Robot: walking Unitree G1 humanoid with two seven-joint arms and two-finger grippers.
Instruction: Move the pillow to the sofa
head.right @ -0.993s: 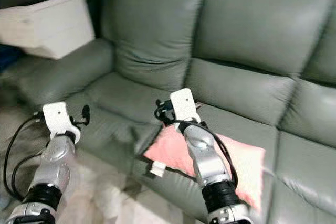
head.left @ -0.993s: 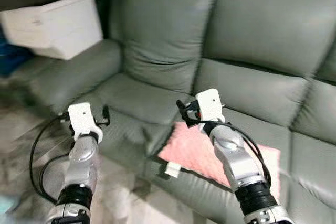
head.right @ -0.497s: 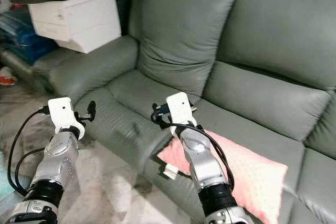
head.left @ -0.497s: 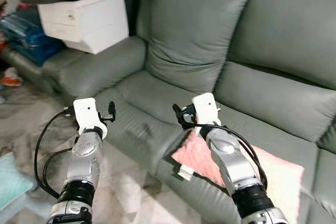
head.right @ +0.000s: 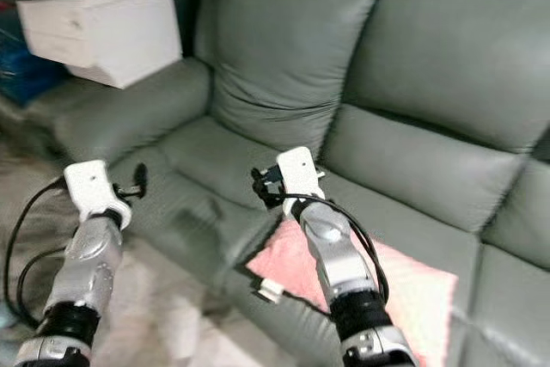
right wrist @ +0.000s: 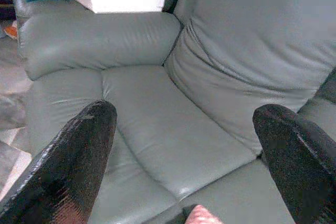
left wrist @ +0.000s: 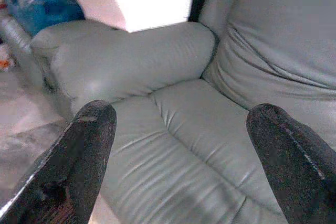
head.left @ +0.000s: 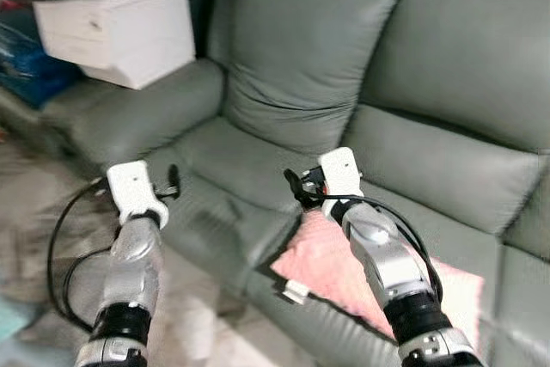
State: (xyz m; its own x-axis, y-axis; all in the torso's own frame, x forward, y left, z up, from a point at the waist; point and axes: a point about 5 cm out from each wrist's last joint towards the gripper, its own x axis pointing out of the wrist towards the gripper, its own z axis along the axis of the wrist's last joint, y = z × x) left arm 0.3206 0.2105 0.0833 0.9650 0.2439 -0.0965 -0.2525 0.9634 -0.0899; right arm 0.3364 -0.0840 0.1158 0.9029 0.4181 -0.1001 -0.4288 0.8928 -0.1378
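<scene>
Blue bag (head.left: 21, 62): far left, beside the sofa's arm, partly cut off by the frame edge and blurred; what it holds cannot be told.

White box (head.left: 120, 30): sits on the sofa's armrest at the left. A dark shape lies on top of it, cut off by the frame, not identifiable.

Left hand (left wrist: 181, 156): raised in front of the left seat, near its front edge. Fingers spread wide, nothing between them; released.

Floor (head.left: 43, 238): pale, blurred; a black cable loops from the left arm across it.

Sofa (head.left: 301, 66): grey leather, several seats. Left seat bare of loose items.

Right hand (right wrist: 186, 161): raised over the seam between left and middle seats, just above the pillow's near corner. Fingers spread wide, grasping nothing; released.

Pillow (head.left: 322, 259): pink, textured, lying flat on the middle seat at its front edge, a white tag hanging from the corner over the seat front. The right arm covers its middle; its far right end is blurred, and a sliver of its corner shows between the right fingers in the right wrist view.

Task status: the pillow rests on the sofa and neither hand grips it, so the move looks done as far as can be judged. What may remain is drawing the arms back; whether the pillow sits securely on the edge cannot be told.
</scene>
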